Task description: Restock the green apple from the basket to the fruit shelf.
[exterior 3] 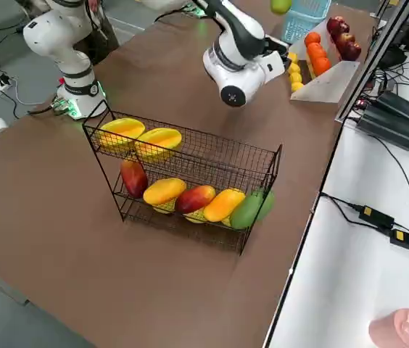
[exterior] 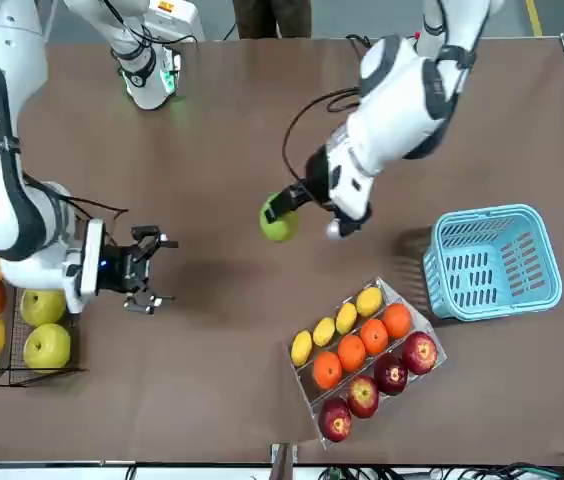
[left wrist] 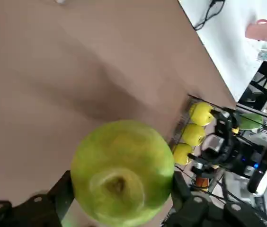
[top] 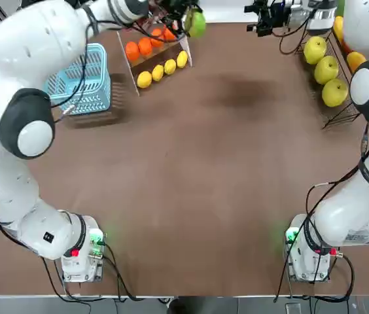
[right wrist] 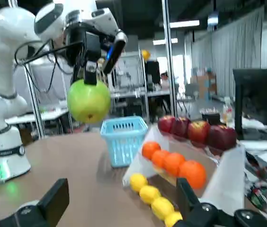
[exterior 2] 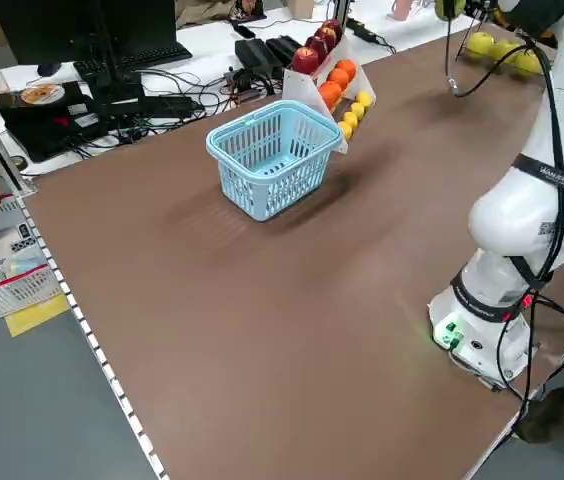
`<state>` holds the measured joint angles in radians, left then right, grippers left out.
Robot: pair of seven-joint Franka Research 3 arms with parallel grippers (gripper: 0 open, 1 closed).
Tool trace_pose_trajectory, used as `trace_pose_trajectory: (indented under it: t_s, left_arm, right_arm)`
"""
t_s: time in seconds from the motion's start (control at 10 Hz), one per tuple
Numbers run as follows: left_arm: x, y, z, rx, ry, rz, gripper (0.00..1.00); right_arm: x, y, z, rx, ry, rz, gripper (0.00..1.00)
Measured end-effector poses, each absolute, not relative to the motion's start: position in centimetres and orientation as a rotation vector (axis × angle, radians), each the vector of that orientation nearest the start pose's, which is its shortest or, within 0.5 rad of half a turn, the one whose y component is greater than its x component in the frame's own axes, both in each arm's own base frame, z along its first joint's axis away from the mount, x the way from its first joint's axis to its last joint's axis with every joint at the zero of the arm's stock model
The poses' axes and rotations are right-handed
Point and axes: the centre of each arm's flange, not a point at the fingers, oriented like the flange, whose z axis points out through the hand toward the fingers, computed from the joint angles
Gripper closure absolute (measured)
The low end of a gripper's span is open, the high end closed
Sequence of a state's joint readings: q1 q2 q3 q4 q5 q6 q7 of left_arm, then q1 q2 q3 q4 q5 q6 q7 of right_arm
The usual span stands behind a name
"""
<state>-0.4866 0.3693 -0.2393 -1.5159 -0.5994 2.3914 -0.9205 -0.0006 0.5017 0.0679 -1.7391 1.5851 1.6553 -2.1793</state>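
The left hand (exterior: 290, 205) is holding the green apple (exterior: 278, 222) high above the bench (exterior: 212, 330), far from the fruit shelf (exterior: 22, 372) beside the wide-open right hand (exterior: 149, 270), so a weak hold is risking a drop.

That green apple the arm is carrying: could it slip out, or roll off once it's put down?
The green apple looks smooth and glossy, and the left tool grips it only at two sides, so a slip seems possible. Being round, it would probably roll on the flat table. On the fruit shelf, the slanted wire tiers would likely let it roll forward to the front rail.
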Motion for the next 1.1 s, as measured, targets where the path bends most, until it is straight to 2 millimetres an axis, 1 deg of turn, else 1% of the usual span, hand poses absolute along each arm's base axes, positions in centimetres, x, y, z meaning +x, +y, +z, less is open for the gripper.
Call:
trace_pose_trajectory:
  t_s: [0.1, 0.2, 0.3, 0.4, 0.6, 0.9, 1.1]
  left_arm:
    - [53.6, -47.7, 51.0, 2.255, 0.672, -0.104, 0.14]
    - [53.2, -49.3, 51.2, 2.223, 0.678, -0.091, 0.14]
    - [53.3, -50.0, 51.6, 2.202, 0.684, -0.088, 0.14]
    - [53.4, -50.6, 51.6, 2.193, 0.684, -0.087, 0.14]
    - [53.2, -51.5, 50.7, 2.189, 0.679, -0.072, 0.14]
    - [52.9, -53.0, 48.7, 2.183, 0.679, -0.031, 0.14]
    - [51.6, -54.8, 48.3, 2.163, 0.659, -0.005, 0.14]
  right_arm:
    - [63.8, 15.4, 33.0, -1.187, -1.115, -1.230, 0.00]
    - [63.1, 16.9, 32.5, -1.131, -1.083, -1.261, 0.00]
    - [62.8, 17.7, 32.3, -1.088, -1.060, -1.279, 0.00]
    - [62.5, 17.9, 32.1, -1.041, -1.043, -1.292, 0.00]
    - [61.9, 17.4, 31.2, -0.956, -1.006, -1.291, 0.00]
    - [61.3, 16.8, 29.6, -0.931, -0.989, -1.306, 0.00]
    - [60.7, 17.4, 28.9, -0.930, -0.984, -1.295, 0.00]
